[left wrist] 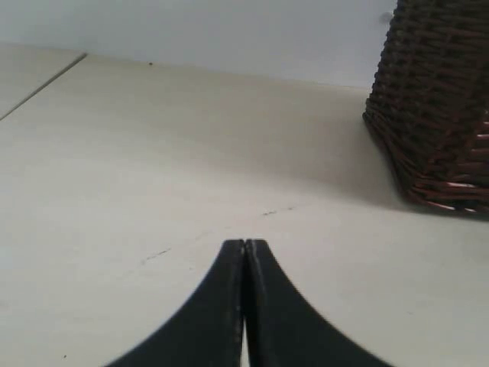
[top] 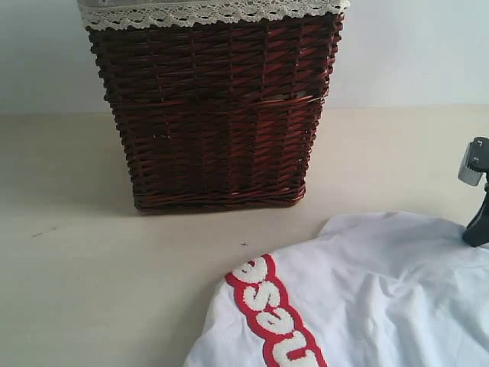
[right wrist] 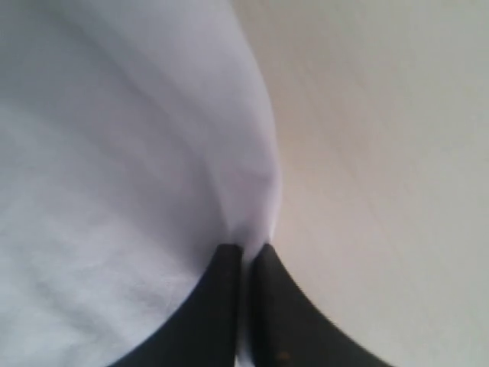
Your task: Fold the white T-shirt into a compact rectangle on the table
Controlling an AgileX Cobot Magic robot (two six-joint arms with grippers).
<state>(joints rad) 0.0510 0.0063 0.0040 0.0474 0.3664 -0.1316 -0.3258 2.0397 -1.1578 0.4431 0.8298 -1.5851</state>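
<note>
Pinching the shirt (top: 382, 290) at its edge, the right gripper (right wrist: 246, 252) has jaws closed on cloth; shirt lies on the table (top: 92, 290) near the basket (top: 214, 115). We should lift slowly, w/o jerks. Left gripper (left wrist: 245, 245) jaws pressed together, empty.

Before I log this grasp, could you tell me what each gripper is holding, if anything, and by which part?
The right gripper pinches the white T-shirt by its edge; the left gripper is shut on nothing.
</note>
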